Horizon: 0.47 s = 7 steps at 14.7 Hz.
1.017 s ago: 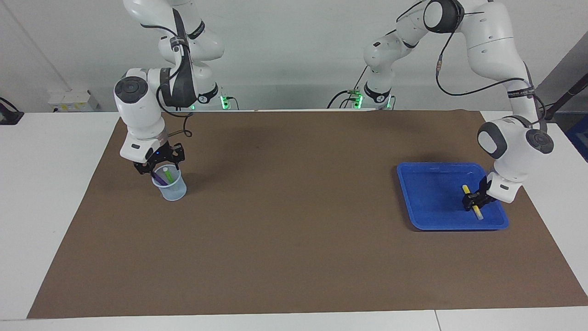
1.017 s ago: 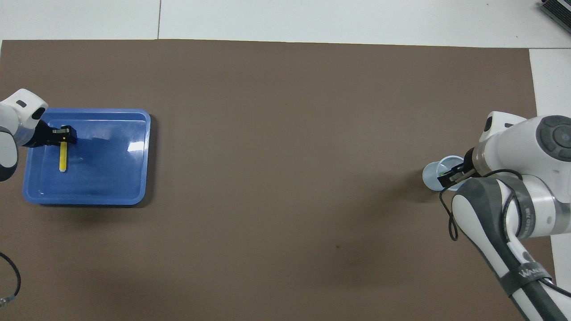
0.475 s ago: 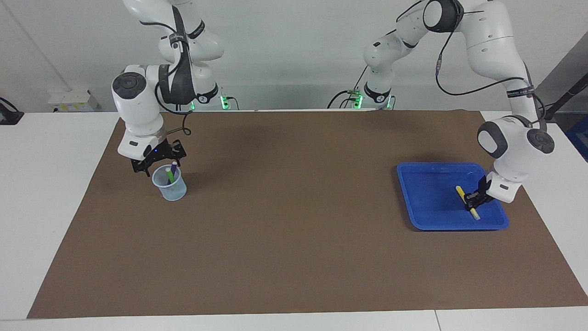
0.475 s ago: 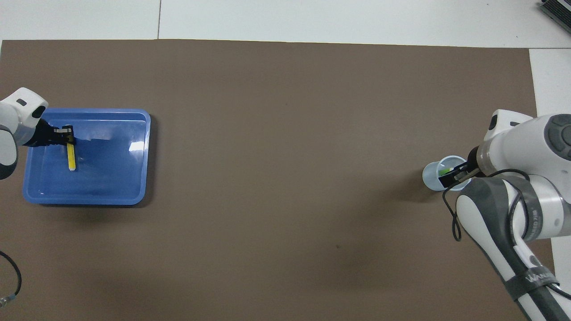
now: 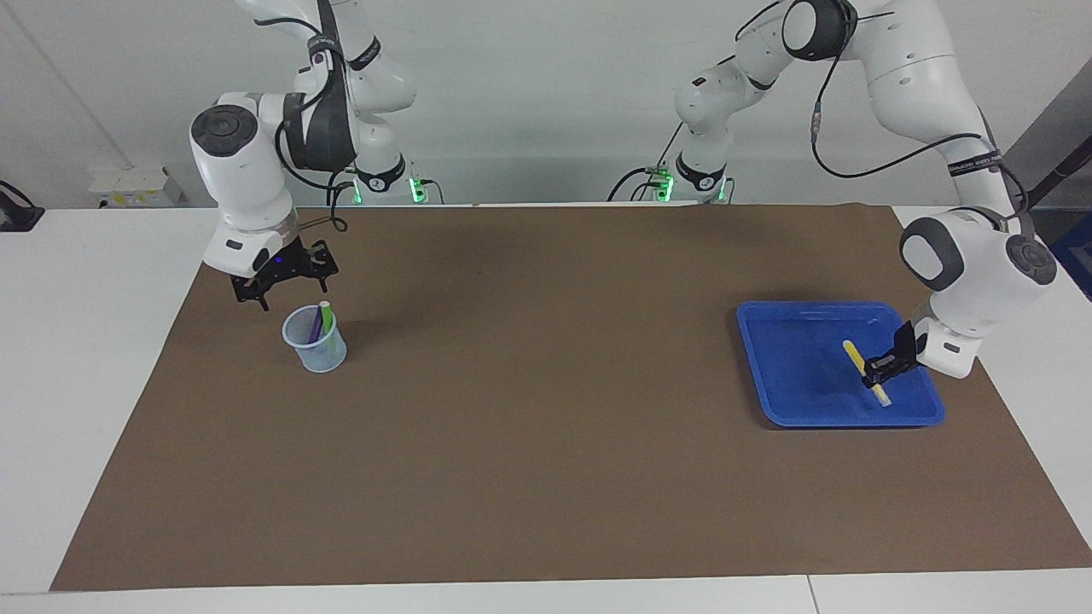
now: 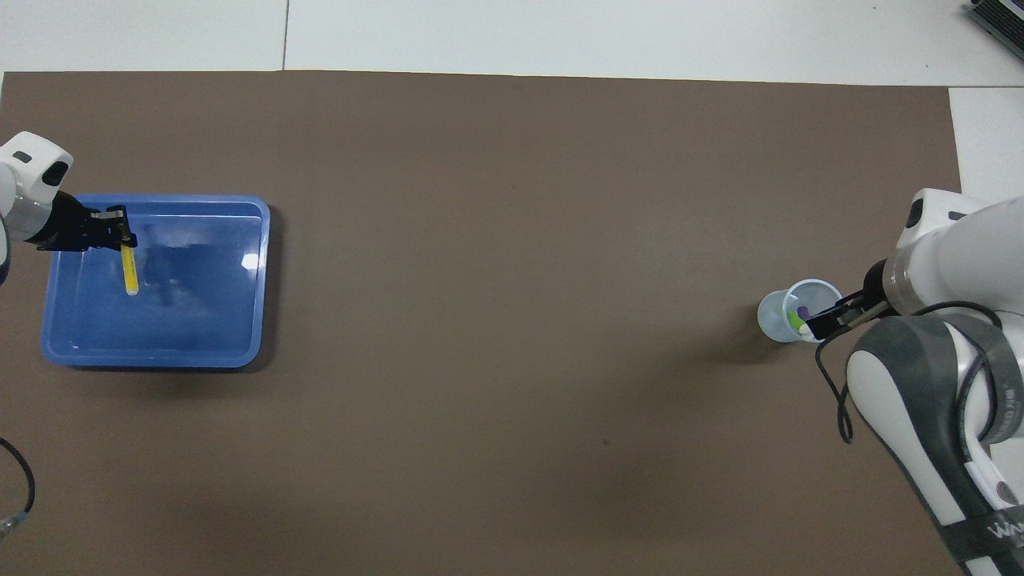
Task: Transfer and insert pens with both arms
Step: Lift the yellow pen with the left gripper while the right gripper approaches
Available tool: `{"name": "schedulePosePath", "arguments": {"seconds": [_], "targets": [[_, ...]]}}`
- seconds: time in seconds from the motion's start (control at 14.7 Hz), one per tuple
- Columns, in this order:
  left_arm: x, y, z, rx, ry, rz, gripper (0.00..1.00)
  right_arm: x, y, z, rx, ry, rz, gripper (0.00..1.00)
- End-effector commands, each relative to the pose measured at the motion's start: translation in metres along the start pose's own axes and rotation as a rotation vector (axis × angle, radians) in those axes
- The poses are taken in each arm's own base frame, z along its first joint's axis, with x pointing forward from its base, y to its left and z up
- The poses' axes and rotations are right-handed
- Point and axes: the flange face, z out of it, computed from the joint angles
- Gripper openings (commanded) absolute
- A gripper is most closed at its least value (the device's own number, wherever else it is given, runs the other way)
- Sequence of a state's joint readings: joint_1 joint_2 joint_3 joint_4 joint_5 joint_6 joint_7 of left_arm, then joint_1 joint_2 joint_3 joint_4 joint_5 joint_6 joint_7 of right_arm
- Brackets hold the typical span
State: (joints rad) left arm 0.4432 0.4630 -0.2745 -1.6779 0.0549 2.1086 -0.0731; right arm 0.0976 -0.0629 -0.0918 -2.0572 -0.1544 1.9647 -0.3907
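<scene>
While the yellow pen (image 5: 865, 371) is slanted in the blue tray (image 5: 793, 384) at the left arm's end of the table, the left gripper (image 5: 880, 368) is clamped on its middle, fingers pinched tight against the barrel. The pen's long axis runs roughly toward and away from the robots with a slight skew: its yellow tip sits higher, on the side nearer the robots, and its pale whitish end points down at the tray floor on the side farther from them; whether that end touches the floor cannot be told. In the overhead view the yellow pen (image 6: 129, 272) shows as a short stick below the left gripper (image 6: 112, 234), inside the tray (image 6: 232, 344). At the right arm's end of the brown mat (image 5: 546, 443), the purple pen (image 5: 317, 325) and the green pen (image 5: 324, 316) stand in the clear cup (image 5: 317, 351), both leaning, tops up and tilted toward the left arm's end. The right gripper (image 5: 281, 275) hangs in the air above the cup with its fingers spread wide, holding nothing and clear of the pens.
</scene>
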Motion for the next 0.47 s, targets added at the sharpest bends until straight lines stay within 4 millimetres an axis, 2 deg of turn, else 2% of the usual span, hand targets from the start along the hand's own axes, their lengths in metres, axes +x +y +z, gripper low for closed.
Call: {"name": "schedulePosePath", "arguments": {"seconds": [0.0,0.07,0.41], "targets": [[0.005,0.017,-0.021,-0.004,-0.039,-0.094,0.0,-0.004,0.002,-0.023,-0.004,-0.005,-0.001,1.0],[0.004,0.026,-0.024,0.002,-0.054,-0.133,0.0,-0.005,0.001,-0.026,0.001,-0.006,-0.002,1.0],[-0.015,0.048,-0.073,-0.061,-0.09,-0.417,0.0,-0.01,0.001,-0.061,0.038,0.014,0.023,1.0]]}}
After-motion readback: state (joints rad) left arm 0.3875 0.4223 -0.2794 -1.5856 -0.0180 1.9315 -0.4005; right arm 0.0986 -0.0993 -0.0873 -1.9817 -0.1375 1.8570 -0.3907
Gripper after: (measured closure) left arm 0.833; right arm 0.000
